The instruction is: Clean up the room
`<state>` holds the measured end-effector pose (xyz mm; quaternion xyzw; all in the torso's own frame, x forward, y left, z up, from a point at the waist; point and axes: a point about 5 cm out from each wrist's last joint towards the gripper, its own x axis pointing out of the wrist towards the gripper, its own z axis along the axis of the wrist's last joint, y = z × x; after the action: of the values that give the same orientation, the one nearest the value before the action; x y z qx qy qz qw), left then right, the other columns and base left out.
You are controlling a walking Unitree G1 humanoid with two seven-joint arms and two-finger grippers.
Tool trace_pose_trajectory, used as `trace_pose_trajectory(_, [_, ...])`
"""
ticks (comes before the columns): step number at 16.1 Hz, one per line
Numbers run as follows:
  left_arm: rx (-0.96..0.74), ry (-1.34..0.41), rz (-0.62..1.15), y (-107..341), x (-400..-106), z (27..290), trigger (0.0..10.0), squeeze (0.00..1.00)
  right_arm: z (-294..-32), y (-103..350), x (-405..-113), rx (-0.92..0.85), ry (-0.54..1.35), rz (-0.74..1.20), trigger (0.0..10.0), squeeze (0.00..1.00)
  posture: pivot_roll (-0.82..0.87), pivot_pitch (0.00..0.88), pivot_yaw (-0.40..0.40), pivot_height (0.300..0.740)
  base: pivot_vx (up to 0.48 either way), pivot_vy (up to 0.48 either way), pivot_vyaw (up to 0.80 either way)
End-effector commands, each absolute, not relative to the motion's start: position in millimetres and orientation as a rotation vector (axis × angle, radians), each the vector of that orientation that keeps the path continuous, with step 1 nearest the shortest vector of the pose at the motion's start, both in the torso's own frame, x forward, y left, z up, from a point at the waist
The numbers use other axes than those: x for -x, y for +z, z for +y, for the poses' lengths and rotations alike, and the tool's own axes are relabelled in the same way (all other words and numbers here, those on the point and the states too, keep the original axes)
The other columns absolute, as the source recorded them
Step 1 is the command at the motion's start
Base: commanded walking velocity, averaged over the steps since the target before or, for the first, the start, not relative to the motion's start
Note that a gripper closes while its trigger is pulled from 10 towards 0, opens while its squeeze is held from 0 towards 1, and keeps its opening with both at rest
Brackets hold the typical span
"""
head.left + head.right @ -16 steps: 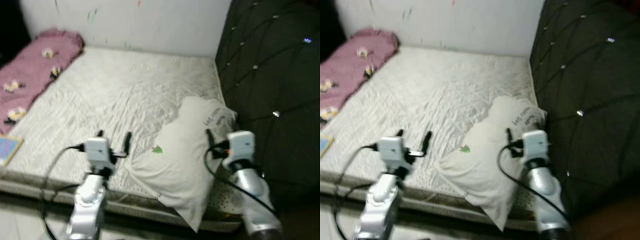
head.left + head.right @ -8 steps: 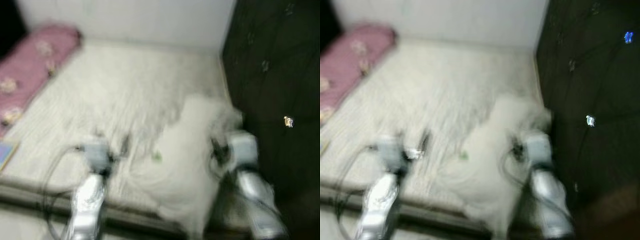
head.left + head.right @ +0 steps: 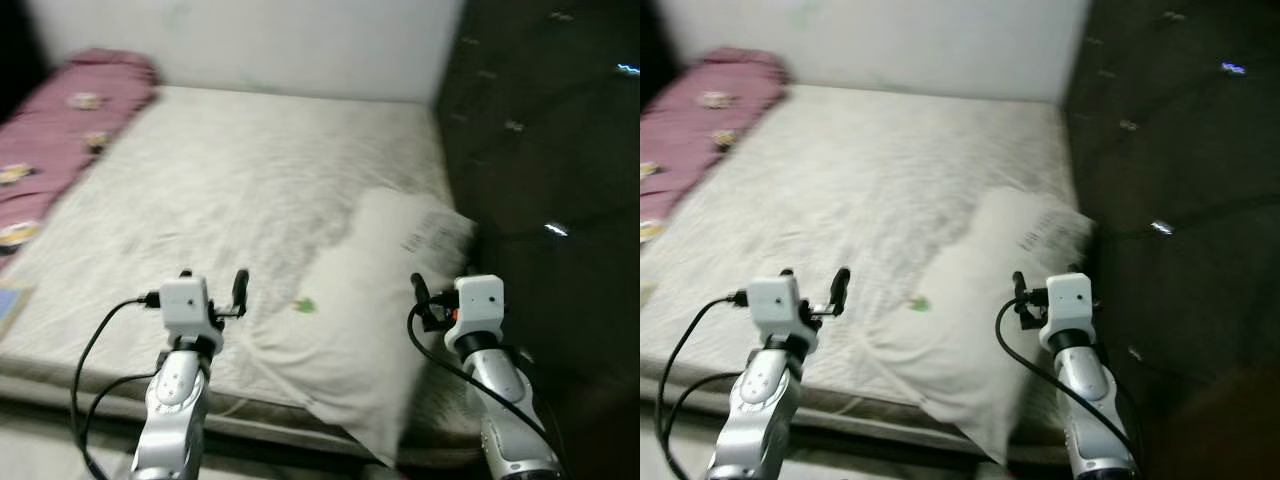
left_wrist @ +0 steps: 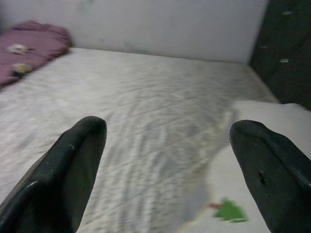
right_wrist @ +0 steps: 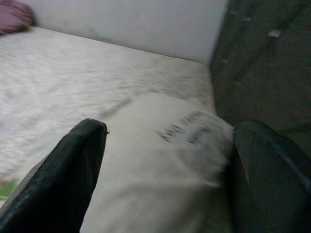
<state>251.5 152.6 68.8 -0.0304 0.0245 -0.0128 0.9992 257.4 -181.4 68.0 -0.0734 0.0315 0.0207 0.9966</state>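
Facing the bed (image 3: 200, 190), we take the white pillow (image 3: 360, 320) as our landmark: it lies askew at the mattress's near corner, one tip hanging over the edge, just beside the dark tufted headboard (image 3: 540, 150). Far to the pillow's left, along the bed's far side, lies a pink patterned blanket (image 3: 60, 130), bunched against the wall. Nearer, our left tool (image 3: 212, 285) hovers over the bare quilted mattress just left of the pillow, fingers spread wide and holding nothing; in its wrist view the pillow's small green print (image 4: 228, 212) sits by one fingertip. Our right tool (image 5: 165, 184) is raised over the pillow's right side, between pillow and headboard, its fingers likewise wide apart and empty, framing the printed lettering (image 5: 187, 130) on the pillowcase. We judge that both tools flank the pillow so that we can grip it from two sides and set it straight against the headboard.
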Motion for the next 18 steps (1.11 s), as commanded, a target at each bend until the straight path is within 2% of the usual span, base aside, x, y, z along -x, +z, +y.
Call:
trace_pose_trajectory(1, [0.045,-0.016,0.065,68.2,-253.0,153.2,10.0,0.00,-183.8,73.6,-262.2,0.142,0.031,0.046,10.0,0.00,-0.04,0.000,0.003,0.740,0.000,0.000,-0.80])
trace_pose_trajectory(18, [0.110,-0.040,0.099,63.2,-253.4,144.8,10.0,0.00,-192.7,77.5,-266.5,0.169,0.008,0.039,10.0,0.00,-0.05,0.000,-0.012,0.740,0.000,0.000,-0.79])
